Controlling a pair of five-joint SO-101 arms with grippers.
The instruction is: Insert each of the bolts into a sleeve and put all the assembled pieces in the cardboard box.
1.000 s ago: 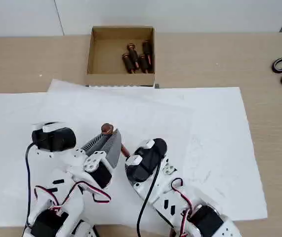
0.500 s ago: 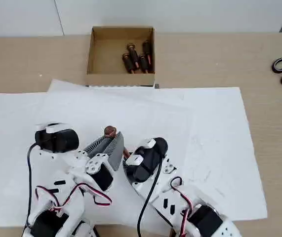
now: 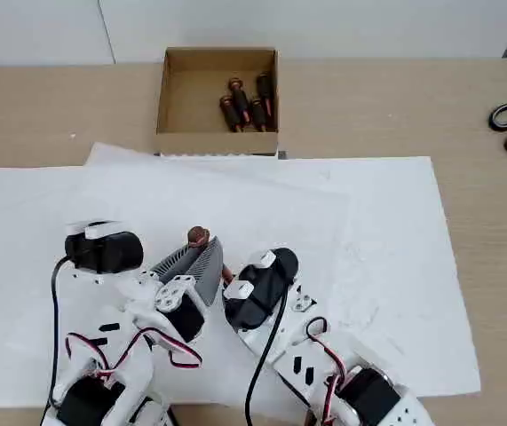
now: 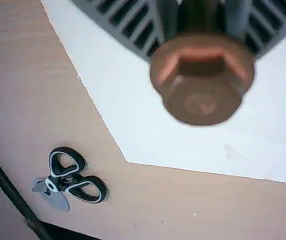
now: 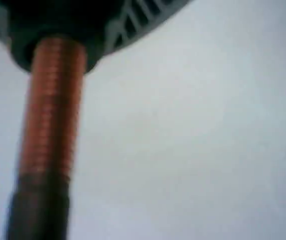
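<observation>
white paper (image 3: 395, 248) underneath. my left gripper (image 3: 202, 253) pinches the bolt (image 3: 198, 235), thread partway in a sleeve (image 5: 35, 215) i reckon; right gripper (image 5: 57, 25) holds the sleeve. next: push home, then box (image 3: 169, 98) at 12 o'clock.

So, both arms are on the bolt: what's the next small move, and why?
Probably slide the sleeve in the right jaws a little along the bolt toward its head. The right wrist view shows a long stretch of bare thread outside the sleeve, so the insertion looks unfinished.
</observation>
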